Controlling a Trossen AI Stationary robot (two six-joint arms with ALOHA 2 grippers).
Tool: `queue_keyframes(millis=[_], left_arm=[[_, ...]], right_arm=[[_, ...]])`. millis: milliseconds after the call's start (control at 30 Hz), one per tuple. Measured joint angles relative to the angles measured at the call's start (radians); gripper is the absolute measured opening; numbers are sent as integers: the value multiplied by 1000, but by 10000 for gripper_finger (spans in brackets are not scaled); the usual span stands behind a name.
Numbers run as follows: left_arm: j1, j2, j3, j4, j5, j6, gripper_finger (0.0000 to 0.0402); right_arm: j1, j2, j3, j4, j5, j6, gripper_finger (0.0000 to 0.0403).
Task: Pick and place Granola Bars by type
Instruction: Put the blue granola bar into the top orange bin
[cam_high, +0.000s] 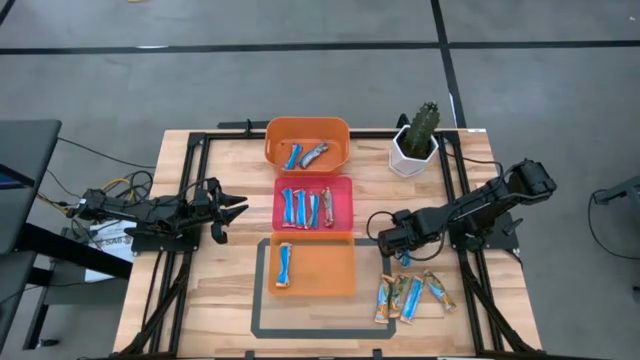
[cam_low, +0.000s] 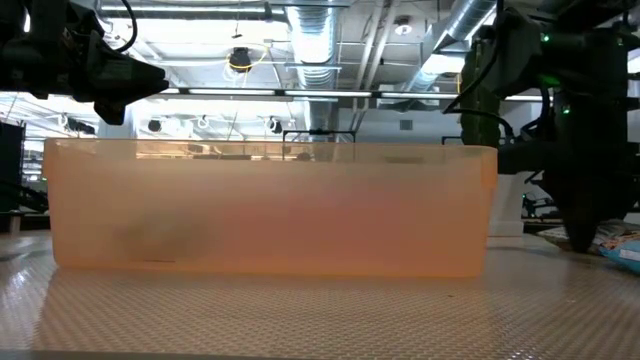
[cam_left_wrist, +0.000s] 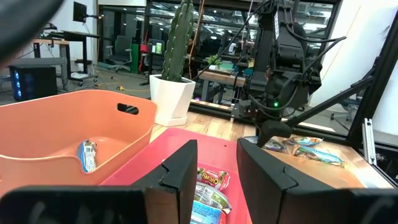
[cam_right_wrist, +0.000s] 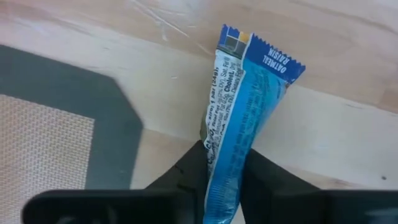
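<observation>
Overhead, my right tool (cam_high: 392, 243) sits on the bench (cam_high: 200, 300) just beside the near orange tray (cam_high: 340, 285), which holds one blue-and-white bar (cam_high: 284, 265). The pink-red tray (cam_high: 345, 185) carries several bars, mostly blue-and-white, and the far orange tray (cam_high: 340, 127) two. Four loose bars (cam_high: 410, 295) lie on the wood near my right tool, so I judge the sorting well along but unfinished. My left tool (cam_high: 232, 210) waits at the bench's left, partly open and empty.

Level with the bench, the near orange tray's wall (cam_low: 270, 215) fills the view and hides every tray's contents.

From my left wrist, the fingers (cam_left_wrist: 180, 171) stand apart beside the pink-red tray, with a cactus (cam_left_wrist: 180, 37) beyond.

From my right wrist the grip shows: closed on a blue oatmeal-raisin bar (cam_right_wrist: 239, 124), above the wood.
</observation>
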Motion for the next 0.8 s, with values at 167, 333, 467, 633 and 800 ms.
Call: queue_keyframes(millis=[167,333,467,633,800], left_arm=[[0,0,0,0,0,0,105],[0,0,0,0,0,0,105],[0,0,0,0,0,0,105],[0,0,0,0,0,0,105],[0,0,0,0,0,0,105]], right_arm=[[-4,-39,-6,1,24,2,49],[-35,-106,-6,41,67,7,44],[-73,-175,-5,137,109,-1,41],[-136,-256,-3,333,131,-69,40],[-200,-319,-2,590,131,-142,39]])
